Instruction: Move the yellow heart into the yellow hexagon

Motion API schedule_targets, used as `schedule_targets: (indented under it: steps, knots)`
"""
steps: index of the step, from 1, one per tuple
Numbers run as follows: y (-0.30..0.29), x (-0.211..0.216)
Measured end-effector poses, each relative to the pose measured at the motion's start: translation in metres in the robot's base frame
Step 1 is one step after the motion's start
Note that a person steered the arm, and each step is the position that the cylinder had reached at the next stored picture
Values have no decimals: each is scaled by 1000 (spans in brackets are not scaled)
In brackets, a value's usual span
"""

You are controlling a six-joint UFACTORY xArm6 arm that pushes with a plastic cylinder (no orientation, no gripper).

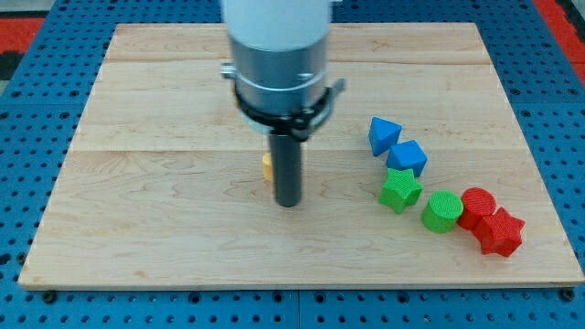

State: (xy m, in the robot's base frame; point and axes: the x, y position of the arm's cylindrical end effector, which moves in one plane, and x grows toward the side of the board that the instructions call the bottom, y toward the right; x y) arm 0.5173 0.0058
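My tip [288,203] rests on the wooden board [164,219] near the middle. A small yellow block [267,166] peeks out just left of the rod, mostly hidden behind it; its shape cannot be made out. Only a sliver of a second yellow block shows, farther back at the arm's left edge; the arm's grey body [279,55] covers the upper middle of the board.
At the view's right lie a blue triangle [383,134], a blue block [407,157], a green star [400,190], a green cylinder [442,211], a red cylinder [476,206] and a red star [499,232], in a curved row. Blue pegboard surrounds the board.
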Motion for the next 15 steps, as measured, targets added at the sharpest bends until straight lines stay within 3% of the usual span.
schedule_targets:
  steps: [1, 2, 4, 5, 6, 7, 8, 10, 11, 12, 14, 15]
  knots:
    - [-11, -46]
    - [-57, -80]
    - [-82, -15]
    - [-140, -54]
    - [-128, -83]
    - [-112, -83]
    - [-142, -83]
    - [-136, -18]
    - [-109, -39]
    - [-108, -85]
    - [-82, -26]
    - [-61, -59]
